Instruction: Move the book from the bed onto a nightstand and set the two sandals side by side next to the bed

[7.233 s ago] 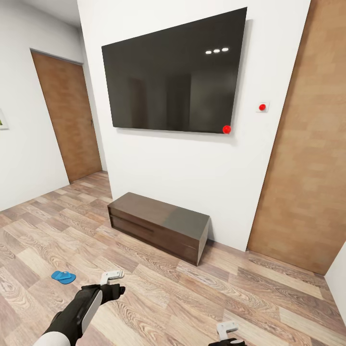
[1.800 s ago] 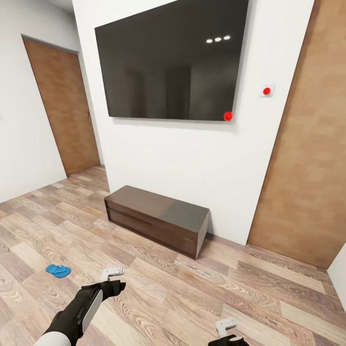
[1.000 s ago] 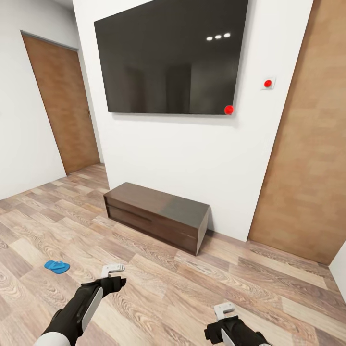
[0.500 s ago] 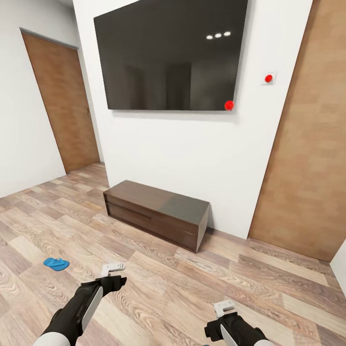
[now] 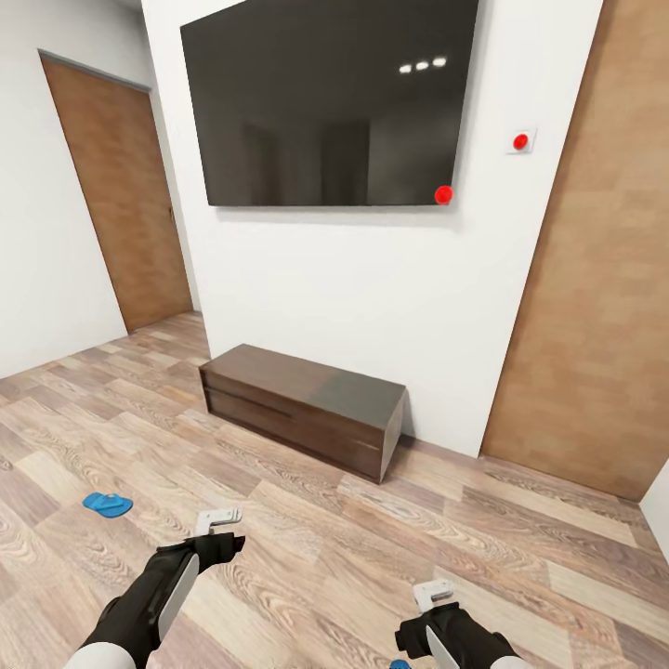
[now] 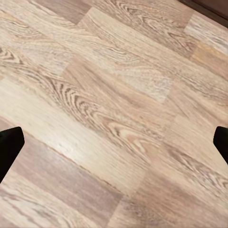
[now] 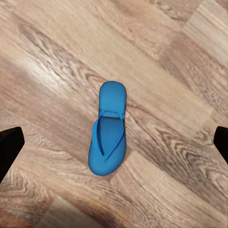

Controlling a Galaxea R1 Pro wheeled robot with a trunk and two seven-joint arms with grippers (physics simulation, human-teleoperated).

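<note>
A blue sandal [image 7: 109, 129] lies flat mid-frame on the floor [image 7: 180, 71] beneath the wide-open, empty right gripper [image 7: 114, 142] (likely light, floppy; best pinched across its sole edge).

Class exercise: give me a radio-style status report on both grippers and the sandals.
Left gripper open, empty, over bare wood-plank floor. Right gripper open, above a bright blue flat sandal lying on the floor. Second blue sandal far left. Nothing blocking.

My jaws spread wide; blue sandal [image 7: 109, 129] lies flat on plank floor [image 7: 180, 61], centred between my fingertips [image 7: 9, 147], untouched.
</note>
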